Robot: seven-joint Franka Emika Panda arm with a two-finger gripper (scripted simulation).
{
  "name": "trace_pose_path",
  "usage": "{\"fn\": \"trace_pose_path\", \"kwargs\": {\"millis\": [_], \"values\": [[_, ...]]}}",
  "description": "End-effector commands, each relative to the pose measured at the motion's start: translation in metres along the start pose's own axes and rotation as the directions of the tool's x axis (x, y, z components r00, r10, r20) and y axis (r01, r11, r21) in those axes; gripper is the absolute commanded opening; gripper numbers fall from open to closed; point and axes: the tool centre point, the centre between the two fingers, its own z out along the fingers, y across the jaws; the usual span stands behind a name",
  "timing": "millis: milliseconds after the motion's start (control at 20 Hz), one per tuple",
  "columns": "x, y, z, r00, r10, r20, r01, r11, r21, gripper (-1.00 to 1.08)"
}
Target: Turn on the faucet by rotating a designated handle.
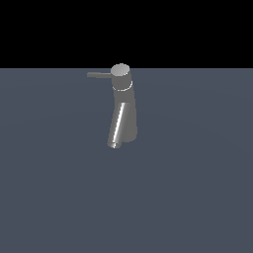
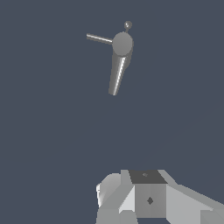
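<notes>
One faucet [image 1: 122,111], upright on the floor, its handle [image 1: 99,75] pointing toward the exterior view's left. My pincer [image 2: 146,199]: well apart, state indiscernible. Step: approach; next, reach the handle.

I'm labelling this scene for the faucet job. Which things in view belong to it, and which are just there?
Part of the job:
- faucet, light grey, with a shiny angled spout
- handle, the thin rod sticking sideways from the round cap
- gripper: only part of its body shows in the wrist view; fingers not seen

Just there:
- flat grey floor
- small knob behind the cap, purpose unclear
</notes>
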Motion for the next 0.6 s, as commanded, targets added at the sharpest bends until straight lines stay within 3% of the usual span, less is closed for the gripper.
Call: {"fn": "trace_pose_path", "kwargs": {"millis": [0, 550], "values": [[0.0, 0.0, 0.0, 1.0, 0.0, 0.0, 0.0, 1.0, 0.0, -1.0], [0.0066, -0.0026, -0.0096, 0.998, -0.05, -0.046, 0.049, 0.999, -0.024, -1.0]]}}
